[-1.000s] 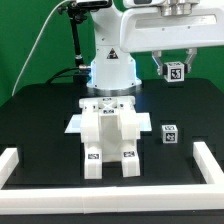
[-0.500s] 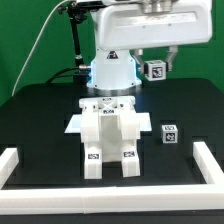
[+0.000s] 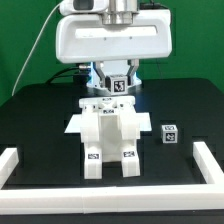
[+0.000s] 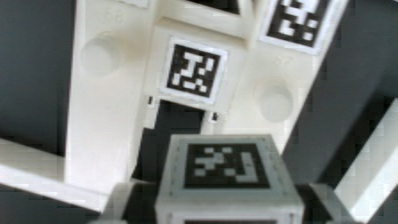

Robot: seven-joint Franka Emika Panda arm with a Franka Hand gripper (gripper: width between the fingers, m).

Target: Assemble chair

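Gripper (image 3: 119, 86) clenched on cube (image 4: 222, 165), tag toward wrist camera, poised just above far end of chair (image 3: 108, 135), probably for lining up a joint there. At exterior view's right, apart on table (image 3: 40, 120), second cube (image 3: 170, 133) lying loose.

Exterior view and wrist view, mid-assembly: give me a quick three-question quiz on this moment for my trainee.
1. What does the tool grip?
2. True or false: a second small cube lies on the black table, apart from the chair assembly.
3. The gripped cube is: A over the chair assembly; B resting on the table; C beyond the table's edge.
Key: 1 a tagged small cube; 2 true; 3 A.
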